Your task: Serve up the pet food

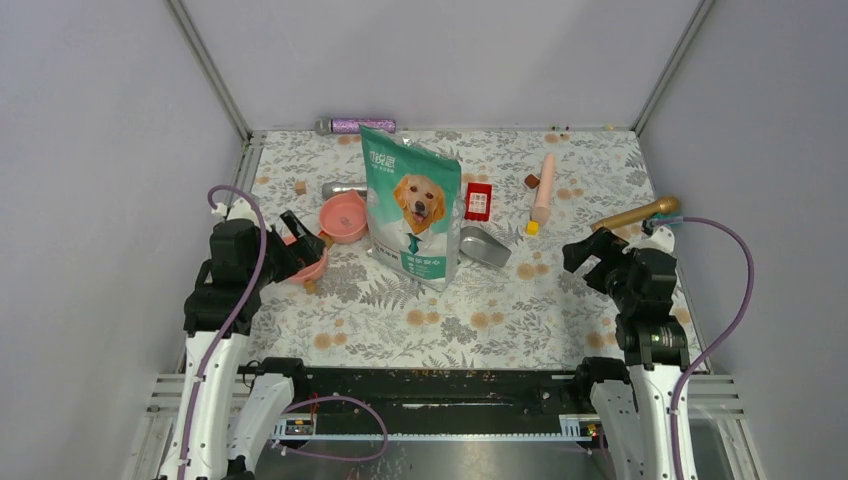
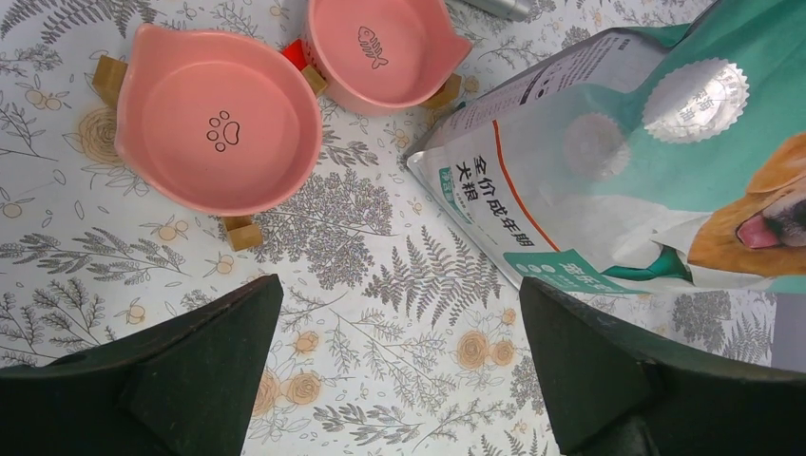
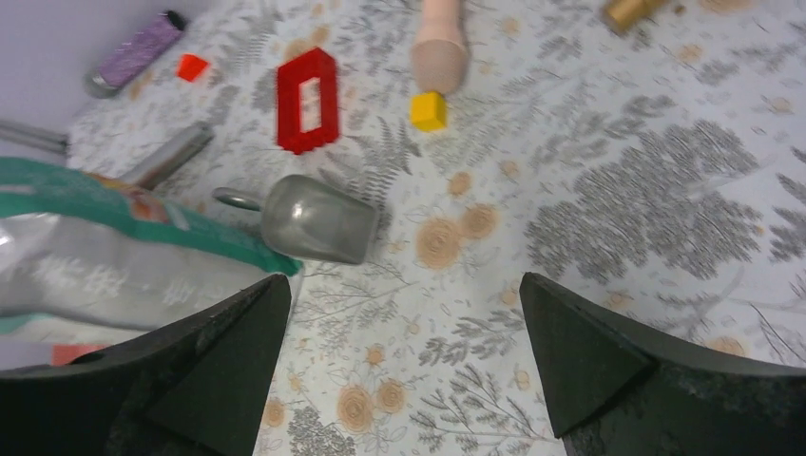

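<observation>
Pet food sits in neither paw bowl [image 2: 219,123] nor fish bowl [image 2: 385,47] (I see both bare): bag [image 1: 413,205], at their three o'clock, looks closed; left tool [image 2: 399,370] and right tool [image 3: 404,370] gape wide, empty.

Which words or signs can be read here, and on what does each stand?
"全价成年期" and "犬粮": teal bag.
Paw-print sign: floor of the first pink bowl.
Fish-skeleton sign: floor of the second pink bowl.
Too small or blurred to read: the bag's brand line and its silver seals.
</observation>
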Available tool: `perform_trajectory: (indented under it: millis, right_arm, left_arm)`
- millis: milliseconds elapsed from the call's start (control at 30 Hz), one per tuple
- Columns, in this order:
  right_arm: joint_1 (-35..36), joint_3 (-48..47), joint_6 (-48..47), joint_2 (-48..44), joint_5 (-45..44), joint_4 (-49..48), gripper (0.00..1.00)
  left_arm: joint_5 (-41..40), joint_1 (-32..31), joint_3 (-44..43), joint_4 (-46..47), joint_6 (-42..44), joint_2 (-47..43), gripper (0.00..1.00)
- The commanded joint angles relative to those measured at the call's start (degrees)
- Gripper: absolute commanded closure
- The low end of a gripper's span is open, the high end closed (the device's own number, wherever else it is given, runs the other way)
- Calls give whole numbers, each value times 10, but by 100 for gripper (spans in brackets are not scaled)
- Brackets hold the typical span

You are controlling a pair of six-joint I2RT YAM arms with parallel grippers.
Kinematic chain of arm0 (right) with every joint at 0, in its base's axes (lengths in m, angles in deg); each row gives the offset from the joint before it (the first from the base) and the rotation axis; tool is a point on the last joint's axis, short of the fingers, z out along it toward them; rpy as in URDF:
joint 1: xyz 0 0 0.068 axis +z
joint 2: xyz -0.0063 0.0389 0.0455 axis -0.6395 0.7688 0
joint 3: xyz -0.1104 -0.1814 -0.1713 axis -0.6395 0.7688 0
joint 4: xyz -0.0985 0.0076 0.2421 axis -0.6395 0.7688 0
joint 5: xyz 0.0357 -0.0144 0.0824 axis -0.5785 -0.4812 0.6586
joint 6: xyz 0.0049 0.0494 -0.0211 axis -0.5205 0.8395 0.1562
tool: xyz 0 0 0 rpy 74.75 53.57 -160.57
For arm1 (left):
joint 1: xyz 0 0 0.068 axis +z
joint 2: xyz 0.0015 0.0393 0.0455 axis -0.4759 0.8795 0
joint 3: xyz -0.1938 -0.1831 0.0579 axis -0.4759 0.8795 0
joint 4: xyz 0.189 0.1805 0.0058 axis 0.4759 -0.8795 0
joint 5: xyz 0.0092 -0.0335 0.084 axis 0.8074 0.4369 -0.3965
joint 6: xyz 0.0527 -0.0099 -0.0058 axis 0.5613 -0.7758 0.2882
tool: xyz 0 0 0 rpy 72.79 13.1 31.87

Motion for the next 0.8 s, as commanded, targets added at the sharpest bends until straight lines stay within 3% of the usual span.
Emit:
perform_trajectory:
  millis: [0,167,267,333,367,533,667,767]
  right_arm:
    - [4,27,-26,-47,94,-109,1]
    - [4,18,16,-45,199,-199,1]
    - [4,-22,61,42,364,-294,1]
    - [17,-57,104,109,419,-353,1]
    - [52,-75,107,136,409,-363,1]
    - [239,-186,-55,249,236,-294,1]
    - [264,-254,-136,336,209,-303,2]
    - [264,-270,-259,370,173,-289,6]
  left_arm:
    - [27,-1,15,23,-10,-12,1]
    - [92,0,41,49,-37,-13,1]
    - [133,-1,55,70,-43,-4,1]
    - [156,0,58,79,-45,4,1]
    - [163,0,60,81,-45,6,1]
    - [152,0,62,79,-46,10,1]
    - [151,5,66,78,-46,7,1]
    - [153,6,71,79,-47,11,1]
